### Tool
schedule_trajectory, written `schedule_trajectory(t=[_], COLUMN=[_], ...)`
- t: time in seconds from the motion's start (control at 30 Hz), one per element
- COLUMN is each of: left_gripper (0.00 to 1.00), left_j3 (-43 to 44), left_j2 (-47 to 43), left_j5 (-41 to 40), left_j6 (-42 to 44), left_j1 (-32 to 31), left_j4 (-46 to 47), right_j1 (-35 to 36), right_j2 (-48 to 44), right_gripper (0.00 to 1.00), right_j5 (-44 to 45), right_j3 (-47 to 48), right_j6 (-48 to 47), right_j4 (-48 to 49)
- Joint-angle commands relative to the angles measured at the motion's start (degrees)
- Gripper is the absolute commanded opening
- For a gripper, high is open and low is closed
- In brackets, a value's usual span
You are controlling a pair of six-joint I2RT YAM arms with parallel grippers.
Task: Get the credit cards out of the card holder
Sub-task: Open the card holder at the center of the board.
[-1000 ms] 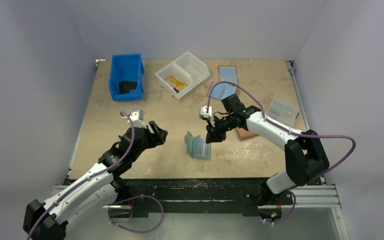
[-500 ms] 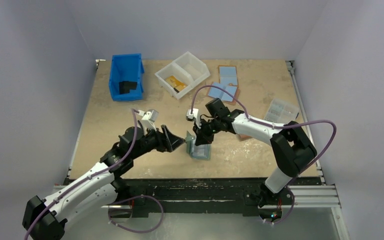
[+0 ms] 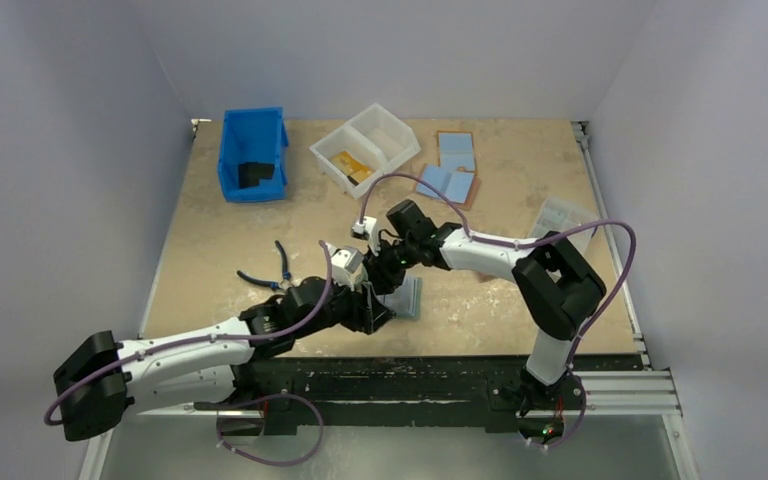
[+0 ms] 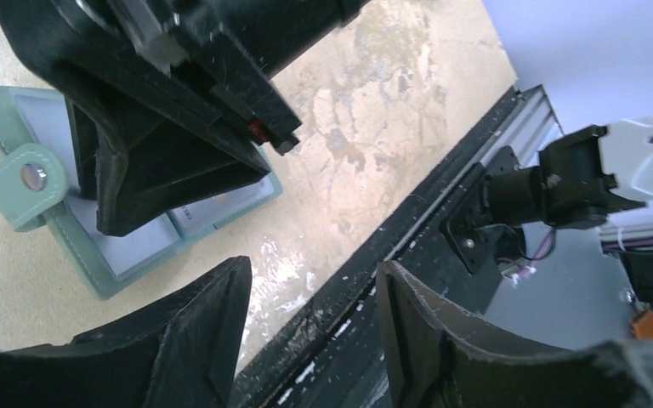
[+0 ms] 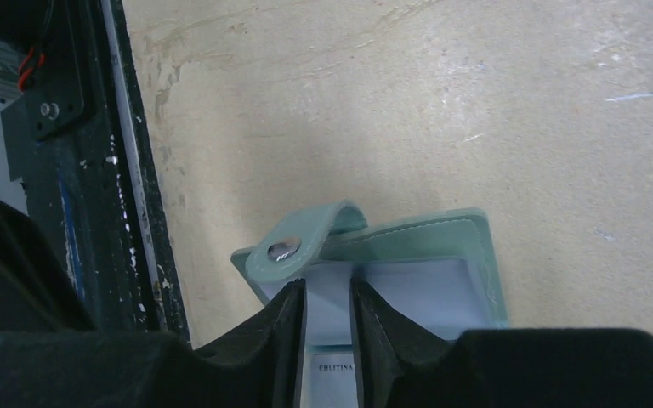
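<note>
Starting at the far left of the surface (image 3: 210, 240), a blue bin (image 3: 230, 150) holds one dark flat piece (image 3: 254, 174), possibly a card. Pliers (image 3: 272, 268) lie nearer. Right of the bin, a white two-part tray (image 3: 397, 128) has a tan-orange card (image 3: 350, 163) in its near-left half. Near the front edge, the left claw (image 4: 313, 265) hovers wide with nothing between its fingers, probably waiting to steady the holder or receive a card. Just right of it the card holder (image 5: 429, 255) lies opened flat, snap tab curled up, so its clear sleeves face upward. The right claw (image 5: 326, 289) presses onto a sleeve, narrow, with nothing plainly pinched. Flat blue wallets (image 3: 452, 165) and a clear box (image 3: 563, 218) sit farther right.
</note>
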Motion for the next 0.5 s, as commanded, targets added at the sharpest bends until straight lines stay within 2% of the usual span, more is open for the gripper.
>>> schedule_trajectory(t=[0.0,0.13,0.17,0.2,0.33,0.47], left_gripper=[0.56,0.46,0.42,0.41,0.21,0.17], left_j3=[-0.26,-0.9,-1.07,-1.25,-0.71,0.3], left_j2=[5.22,9.14,9.91,10.56,13.45,17.4], left_j5=[-7.8,-15.1,-16.88,-18.46,-22.42,-24.24], left_j6=[-0.74,-1.19,-1.58,-2.19,-4.09,-7.13], left_j1=[-0.92,-0.96,-4.0,-1.31,-0.77,0.04], left_j4=[9.78,11.97,12.05,11.86,10.57,7.58], right_j1=[-2.11,-3.11,-3.78,-4.53,-7.51,-8.84], right_j2=[-1.47,-1.26,-1.39,-1.56,-3.27,-6.29], right_gripper=[0.34,0.34,0.34,0.34,0.34,0.35], right_j5=[-1.35,-4.37,-5.68,-6.96,-11.03,-11.44], right_j3=[0.48,2.23,2.96,3.69,4.5,4.9], right_j6=[3.43,0.27,-1.02,-2.56,-8.08,-13.42], right_j4=[3.07,-0.14,-1.64,-3.19,-7.81,-12.25])
